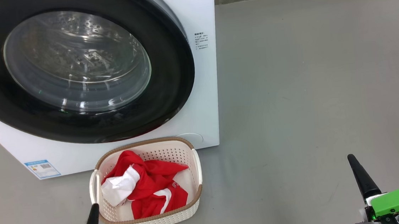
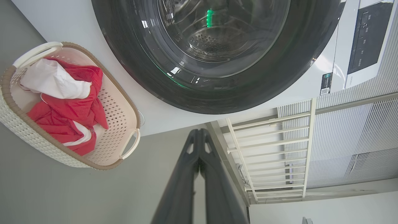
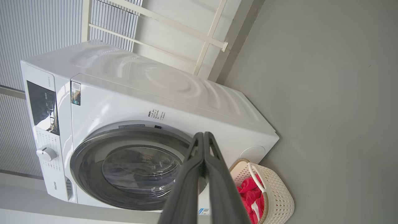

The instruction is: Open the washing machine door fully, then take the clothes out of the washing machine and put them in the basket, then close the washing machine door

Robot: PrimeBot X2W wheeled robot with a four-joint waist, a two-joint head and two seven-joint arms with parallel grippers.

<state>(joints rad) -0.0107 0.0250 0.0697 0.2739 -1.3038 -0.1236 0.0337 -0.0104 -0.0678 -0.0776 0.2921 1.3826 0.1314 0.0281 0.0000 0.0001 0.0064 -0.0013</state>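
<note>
Left gripper (image 2: 199, 132) and right gripper (image 3: 203, 134) are closed, holding nothing. Clothes (image 1: 151, 183) lie in the basket (image 1: 158, 222), and the door (image 1: 173, 75) looks shut — best to retreat slowly, clear of the basket.

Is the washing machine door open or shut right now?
Shut. The washing machine door sits flush against the front of the washing machine, with no gap at its black rim.

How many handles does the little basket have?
2: the left handle and the right handle, one at each end of the basket. None seem hidden.
</note>
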